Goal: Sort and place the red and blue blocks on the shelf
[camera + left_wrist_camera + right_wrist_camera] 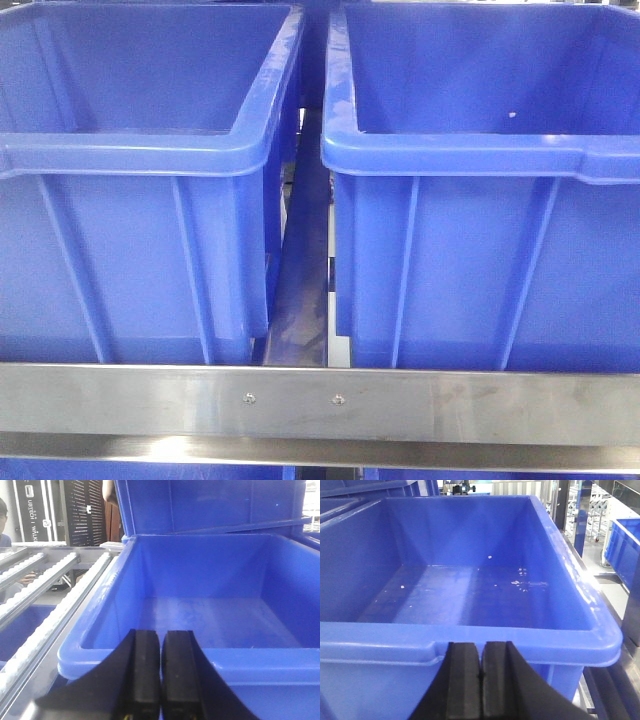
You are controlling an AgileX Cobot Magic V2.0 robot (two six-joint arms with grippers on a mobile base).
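Two large dark-blue plastic bins (140,200) sit on the grey steel shelf (320,400). Left gripper (161,675) and right gripper (482,680) clenched on nothing — blocks hidden from every view.

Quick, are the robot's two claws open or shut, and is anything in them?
Left gripper: shut, nothing between its fingers, in front of a blue bin.
Right gripper: shut, empty too, in front of another blue bin.
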